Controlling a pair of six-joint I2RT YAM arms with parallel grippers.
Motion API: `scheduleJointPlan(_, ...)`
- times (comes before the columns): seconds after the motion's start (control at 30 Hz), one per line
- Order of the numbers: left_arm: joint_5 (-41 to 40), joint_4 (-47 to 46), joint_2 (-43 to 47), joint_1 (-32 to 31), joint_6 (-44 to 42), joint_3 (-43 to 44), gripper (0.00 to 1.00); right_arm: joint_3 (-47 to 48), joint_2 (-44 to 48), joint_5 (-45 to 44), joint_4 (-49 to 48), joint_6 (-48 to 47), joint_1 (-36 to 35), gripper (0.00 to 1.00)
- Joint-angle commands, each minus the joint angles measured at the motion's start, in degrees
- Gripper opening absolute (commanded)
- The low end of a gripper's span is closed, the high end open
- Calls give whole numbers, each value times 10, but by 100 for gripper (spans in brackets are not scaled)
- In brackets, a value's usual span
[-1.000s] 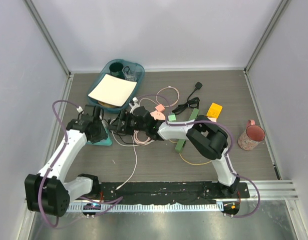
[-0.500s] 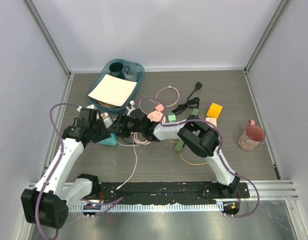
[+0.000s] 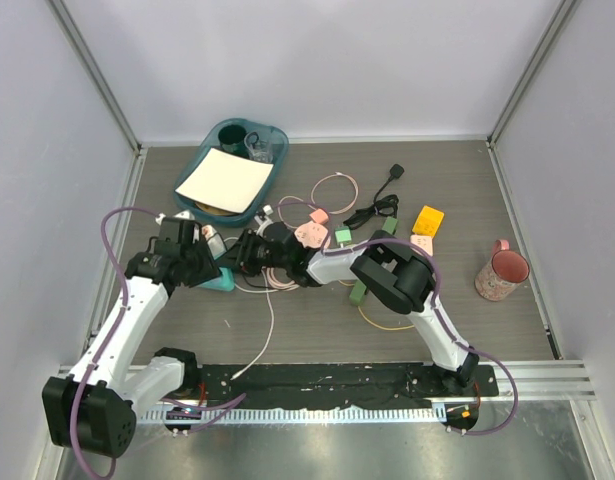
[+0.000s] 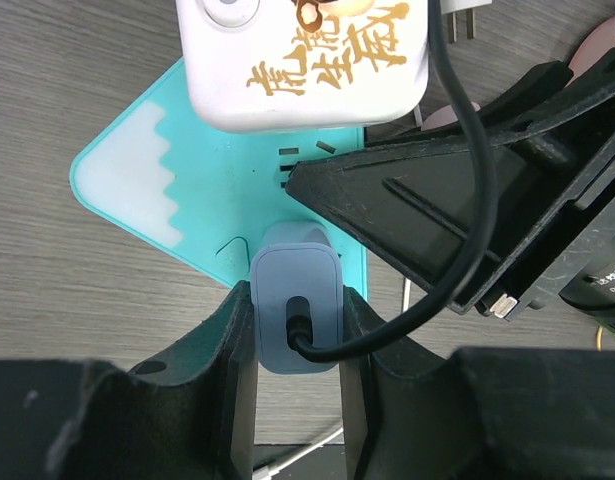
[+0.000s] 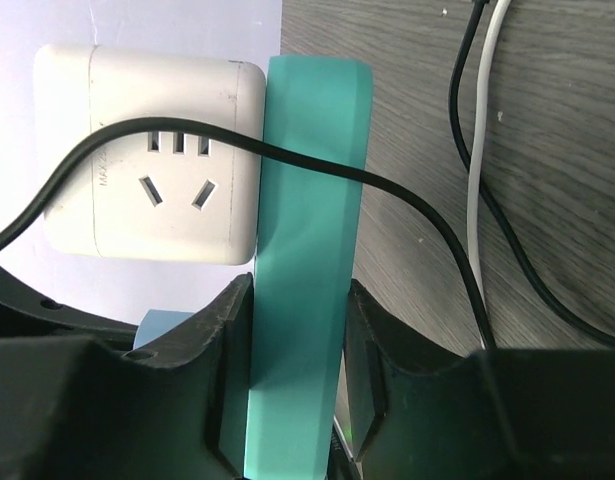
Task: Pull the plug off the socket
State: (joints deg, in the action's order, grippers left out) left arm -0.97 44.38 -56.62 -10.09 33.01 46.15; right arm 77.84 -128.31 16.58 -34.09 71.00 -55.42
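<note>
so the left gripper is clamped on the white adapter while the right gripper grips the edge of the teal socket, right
Not quite. The left gripper is shut on the light blue plug, not the white adapter, which sits further along; the left wrist view shows it. The right gripper does grip the edge of the teal socket.

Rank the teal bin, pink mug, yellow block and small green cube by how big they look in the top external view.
1. teal bin
2. pink mug
3. yellow block
4. green cube
All sit at a similar depth from the camera, so the order looks safe.
</note>
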Motion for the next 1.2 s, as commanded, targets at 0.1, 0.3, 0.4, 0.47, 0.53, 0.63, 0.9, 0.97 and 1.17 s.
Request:
scheduleJointPlan(0.1,-75,2,-6,0,-21,74,0,-29,0,-15,-12,-48,1,1)
scheduleJointPlan(0.3,-92,-2,1,0,-39,80,0,-36,2,-24,-1,-81,0,1)
scheduleJointPlan(0.4,-77,1,-12,4,-43,90,0,-42,11,-32,9,-113,-1,1)
scheduleJointPlan(0.47,-56,-3,-31,5,-52,92,0,-44,22,-36,17,-139,-5,1)
scheduleJointPlan(0.53,-55,2,-44,5,-56,98,0,-37,31,-44,54,-162,-9,1)
scheduleJointPlan(0.63,-77,-5,-46,5,-57,86,0,-4,44,-87,148,-218,-20,1)
scheduleJointPlan(0.9,-128,1,-8,8,-1,58,0,-42,14,-1,-7,-93,0,1)
scheduleJointPlan(0.97,-92,-22,26,7,10,43,0,-50,3,16,-75,-46,1,1)
scheduleJointPlan(1.17,-80,-34,30,8,16,17,0,-66,-2,34,-135,-5,3,1)
